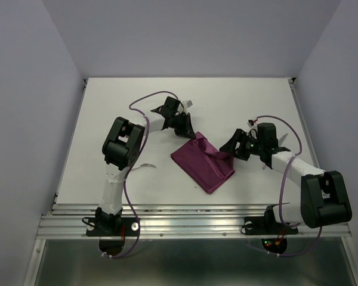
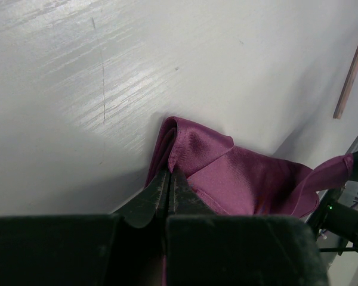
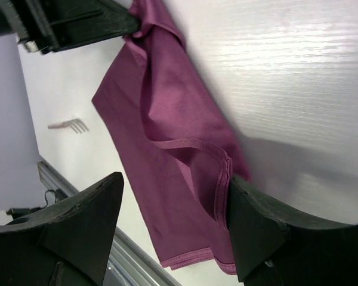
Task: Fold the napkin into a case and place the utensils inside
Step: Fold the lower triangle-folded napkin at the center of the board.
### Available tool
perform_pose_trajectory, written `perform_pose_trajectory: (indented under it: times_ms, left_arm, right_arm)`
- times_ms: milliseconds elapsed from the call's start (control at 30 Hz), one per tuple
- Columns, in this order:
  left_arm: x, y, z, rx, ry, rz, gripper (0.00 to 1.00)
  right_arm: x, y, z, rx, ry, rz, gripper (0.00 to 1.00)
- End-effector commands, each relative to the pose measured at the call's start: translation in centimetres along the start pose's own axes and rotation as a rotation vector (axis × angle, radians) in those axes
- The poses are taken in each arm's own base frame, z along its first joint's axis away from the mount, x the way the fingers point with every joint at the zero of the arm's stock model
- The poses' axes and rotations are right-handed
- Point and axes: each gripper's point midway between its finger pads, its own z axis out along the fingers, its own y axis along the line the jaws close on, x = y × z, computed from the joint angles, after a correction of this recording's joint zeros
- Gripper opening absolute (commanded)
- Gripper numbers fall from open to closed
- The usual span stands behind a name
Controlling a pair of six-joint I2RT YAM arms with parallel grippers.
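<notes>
The burgundy-purple napkin lies folded and rumpled on the white table, slanting from far left to near right. My left gripper is shut on its far corner, and the cloth bunches at the fingertips in the left wrist view. My right gripper is open at the napkin's right corner. In the right wrist view it straddles a raised hemmed fold that touches one finger. A pale fork lies left of the napkin. A pinkish utensil handle lies near the right arm.
The table's metal front rail runs below the napkin. Purple cables loop from both arms. Grey walls close in the table on three sides.
</notes>
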Motion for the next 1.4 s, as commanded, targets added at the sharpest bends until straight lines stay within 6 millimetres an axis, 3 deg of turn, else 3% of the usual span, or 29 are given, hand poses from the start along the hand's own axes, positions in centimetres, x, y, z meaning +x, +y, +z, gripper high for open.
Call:
perform_pose_trajectory:
  times_ms: [0,300,933,1167,1333,1367]
  left_arm:
    - [-0.1,-0.8,-0.9,0.014,-0.003,0.030,0.00]
    - [-0.3,-0.9,-0.9,0.011,-0.003,0.032,0.00]
    - [0.0,-1.0,-1.4,0.005,-0.001,0.034,0.00]
    - [0.0,-1.0,-1.5,0.004,0.001,0.037,0.00]
    - [0.2,-1.1,-1.7,0.007,0.013,0.044,0.00]
    - [0.3,-1.2,-1.9,0.009,0.018,0.043,0.00]
  right_arm:
    - [-0.8,2.8,-1.3,-0.114,-0.003,-0.122,0.72]
    - [2.6,1.6,-0.8,-0.037,0.141,-0.102,0.71]
    - [5.2,1.4,-0.1,0.076,0.205,-0.190,0.68]
    - [2.6,1.4,-0.9,0.193,0.104,-0.255,0.62]
    - [0.9,-0.5,-1.8,0.459,0.064,-0.340,0.55]
    - [1.4,-0.3,-1.7,0.479,0.081,-0.371,0.54]
